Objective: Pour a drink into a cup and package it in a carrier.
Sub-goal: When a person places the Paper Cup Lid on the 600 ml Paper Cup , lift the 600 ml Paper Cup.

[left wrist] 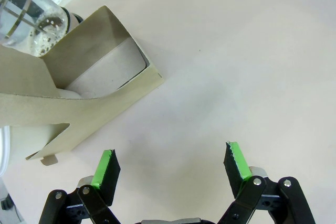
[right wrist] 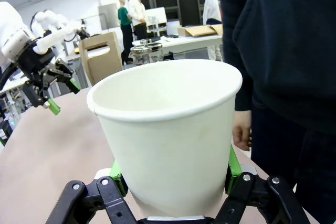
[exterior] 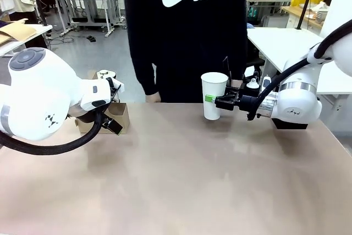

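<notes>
Right gripper [exterior: 212, 100] was closed on the cup [exterior: 214, 94], green pads on its lower wall. The cup was upright, right of centre in the front view; could not tell whether it touched the table [exterior: 181, 174]. Left gripper [left wrist: 170, 163] was open, holding nothing, above bare table. Carrier [left wrist: 31, 108] sat at upper left of the left wrist view, a white cup-like shape [left wrist: 105, 72] in one slot and a glass jug [left wrist: 31, 19] just behind. Person [exterior: 184, 26] stood at the far edge.
</notes>
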Controlling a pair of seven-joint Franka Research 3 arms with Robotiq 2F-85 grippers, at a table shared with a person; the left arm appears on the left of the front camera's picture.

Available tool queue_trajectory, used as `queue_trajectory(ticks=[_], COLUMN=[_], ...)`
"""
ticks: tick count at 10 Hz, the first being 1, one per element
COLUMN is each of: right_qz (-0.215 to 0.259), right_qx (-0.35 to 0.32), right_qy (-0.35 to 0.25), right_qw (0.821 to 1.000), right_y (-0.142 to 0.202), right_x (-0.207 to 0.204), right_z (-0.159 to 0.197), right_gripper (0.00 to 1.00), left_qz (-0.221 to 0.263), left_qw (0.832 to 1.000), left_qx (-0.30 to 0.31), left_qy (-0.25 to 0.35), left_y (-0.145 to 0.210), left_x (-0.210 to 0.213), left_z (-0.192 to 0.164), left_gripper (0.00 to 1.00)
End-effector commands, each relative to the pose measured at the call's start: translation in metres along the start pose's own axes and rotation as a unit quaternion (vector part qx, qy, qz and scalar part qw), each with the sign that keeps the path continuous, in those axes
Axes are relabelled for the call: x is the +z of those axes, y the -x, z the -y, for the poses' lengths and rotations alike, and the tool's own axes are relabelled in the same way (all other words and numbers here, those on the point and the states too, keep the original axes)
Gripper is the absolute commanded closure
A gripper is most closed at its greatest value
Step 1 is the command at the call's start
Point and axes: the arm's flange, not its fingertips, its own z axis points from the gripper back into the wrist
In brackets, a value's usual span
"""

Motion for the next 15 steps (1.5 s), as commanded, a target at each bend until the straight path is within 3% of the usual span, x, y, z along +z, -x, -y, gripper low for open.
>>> queue_trajectory(ticks=[1, 15], right_qz=[-0.003, -0.003], right_qx=[0.002, 0.002], right_qy=[0.003, 0.003], right_qw=[1.0, 1.0], right_y=[-0.0033, -0.0033], right_x=[-0.0025, -0.0025], right_z=[-0.0009, -0.0009], right_gripper=[0.2, 0.2], left_qz=[0.001, 0.001], left_qw=[1.0, 1.0], left_qx=[0.0, 0.0], left_qy=[0.0, 0.0], left_y=[0.0001, 0.0001], left_x=[0.0003, 0.0003], left_z=[-0.0002, -0.0002], left_gripper=[0.0, 0.0])
